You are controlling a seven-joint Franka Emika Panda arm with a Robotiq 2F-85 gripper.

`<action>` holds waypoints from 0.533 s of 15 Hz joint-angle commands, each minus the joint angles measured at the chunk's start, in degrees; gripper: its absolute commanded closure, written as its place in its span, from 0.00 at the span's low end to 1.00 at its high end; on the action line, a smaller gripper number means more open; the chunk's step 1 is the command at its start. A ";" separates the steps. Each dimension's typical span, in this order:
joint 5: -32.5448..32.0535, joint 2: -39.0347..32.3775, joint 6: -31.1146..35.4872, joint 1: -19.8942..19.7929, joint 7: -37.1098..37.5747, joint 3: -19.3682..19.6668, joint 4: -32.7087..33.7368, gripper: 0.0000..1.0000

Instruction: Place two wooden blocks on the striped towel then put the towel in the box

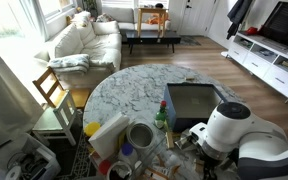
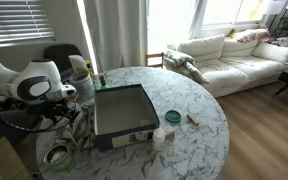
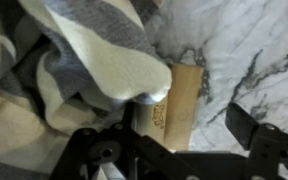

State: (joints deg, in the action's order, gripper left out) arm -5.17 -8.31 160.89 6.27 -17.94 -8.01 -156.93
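while the pincer stands apart, towel and block lie beneath it

as the wrist view looks down, the pincer has its two black fingers spread wide, clamped on nothing. between them, a little farther out, a wooden block lies on the marble worktop. the striped towel, grey and cream and bunched in folds, fills the left of that view, and one fold overlaps the block's upper left corner. in both exterior views the arm bends low at the worktop's edge beside the box, which sits open on the marble; the towel can be made out in the second, just left of the box. in an exterior view a small tan piece lies on bare marble right of the box, too small to identify.
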 commanded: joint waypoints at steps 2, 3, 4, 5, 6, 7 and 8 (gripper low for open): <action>-0.54 -1.42 0.43 -0.52 0.48 -0.23 0.11 0.47; -0.29 -1.25 0.36 -0.66 0.22 -0.36 0.26 0.55; -0.14 -1.24 0.24 -0.74 0.03 -0.45 0.34 0.62; 0.15 -1.15 0.25 -0.76 -0.20 -0.65 0.34 0.69; 0.51 -0.92 0.02 -0.79 -0.43 -0.88 0.38 0.77; 0.86 -0.28 -0.43 -0.77 -0.66 -1.05 0.36 0.79; 1.50 0.43 -1.48 -0.86 -1.16 -1.40 0.44 0.81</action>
State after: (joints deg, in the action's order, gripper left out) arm -5.04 -8.01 160.65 6.03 -17.97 -8.28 -156.59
